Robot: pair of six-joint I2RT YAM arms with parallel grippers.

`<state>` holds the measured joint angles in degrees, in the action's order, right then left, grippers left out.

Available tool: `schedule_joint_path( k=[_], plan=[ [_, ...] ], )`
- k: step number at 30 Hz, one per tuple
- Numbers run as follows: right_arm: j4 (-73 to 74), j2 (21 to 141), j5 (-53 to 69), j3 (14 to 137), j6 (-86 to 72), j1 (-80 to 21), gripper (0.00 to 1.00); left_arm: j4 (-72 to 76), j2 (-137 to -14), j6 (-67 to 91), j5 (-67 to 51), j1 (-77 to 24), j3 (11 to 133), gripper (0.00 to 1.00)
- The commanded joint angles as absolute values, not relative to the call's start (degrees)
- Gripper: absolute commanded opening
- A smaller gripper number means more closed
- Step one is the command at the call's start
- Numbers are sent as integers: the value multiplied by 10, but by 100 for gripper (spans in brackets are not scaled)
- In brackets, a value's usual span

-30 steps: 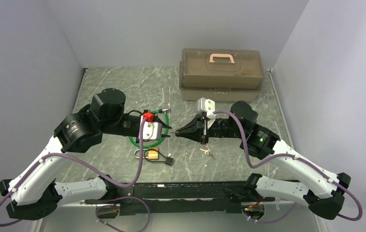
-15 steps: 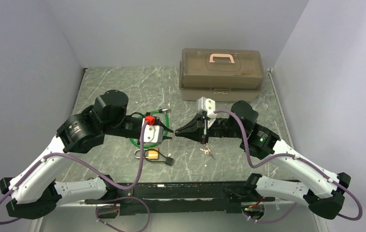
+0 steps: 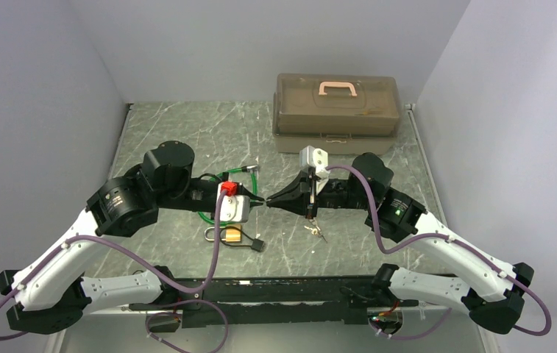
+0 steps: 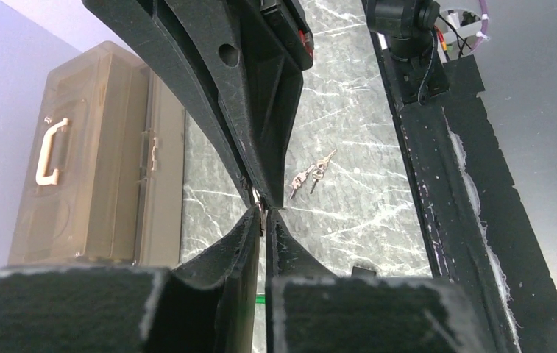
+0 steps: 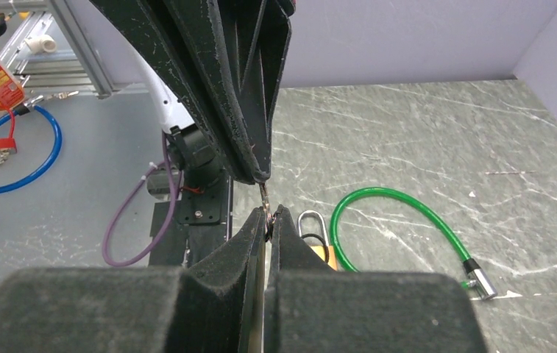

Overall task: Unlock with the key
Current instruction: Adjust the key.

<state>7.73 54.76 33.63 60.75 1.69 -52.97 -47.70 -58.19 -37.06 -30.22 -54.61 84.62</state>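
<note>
A tiny silver key [image 5: 264, 197] is pinched in the air between both grippers, which meet tip to tip above the table. My right gripper [image 5: 268, 214] is shut on its near end; it also shows in the top view [image 3: 270, 204]. My left gripper [image 4: 264, 215] has its jaws closed to a thin gap on the key's other end [image 4: 259, 207]; it also shows in the top view [image 3: 258, 202]. A small bunch of like keys [image 3: 313, 230] lies on the table below the right gripper, also in the left wrist view [image 4: 308, 175]. The brass padlock [image 3: 232, 235] lies flat near the front, also in the right wrist view [image 5: 318, 246].
A green cable loop [image 5: 400, 202] lies beside the padlock. A small black piece [image 3: 257, 245] lies right of the padlock. A closed brown toolbox [image 3: 336, 110] with a pink handle stands at the back. The black base rail [image 3: 275, 290] runs along the front edge.
My left gripper has moved right until its tips meet the right gripper's tips at the key. The right arm has held still.
</note>
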Motion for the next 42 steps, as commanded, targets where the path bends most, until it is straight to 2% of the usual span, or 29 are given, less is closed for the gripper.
schedule_joint_path(
  k=[1,4,6,10,13,21,26,31,34,42],
  plan=[
    [4,541,351,621,2,-531,0,-482,-582,-368,-257,-554,840,9],
    [4,545,355,623,1,-531,0,-488,-583,-372,-256,-556,842,6],
    [4,547,355,625,1,-531,0,-495,-582,-372,-258,-558,843,8],
    [4,546,354,626,1,-530,0,-523,-586,-379,-266,-562,849,34],
    [4,549,356,630,-14,-531,0,-529,-583,-386,-270,-562,848,39],
    [12,558,361,641,-14,-533,0,-504,-578,-389,-225,-564,859,34],
    [19,564,363,645,-12,-533,0,-498,-571,-398,-200,-563,860,39],
    [19,565,363,645,-14,-534,0,-490,-571,-404,-188,-564,881,50],
    [16,564,358,645,-17,-533,0,-493,-572,-398,-202,-564,895,51],
    [5,566,345,642,-30,-534,0,-497,-573,-377,-253,-563,893,39]
  ],
)
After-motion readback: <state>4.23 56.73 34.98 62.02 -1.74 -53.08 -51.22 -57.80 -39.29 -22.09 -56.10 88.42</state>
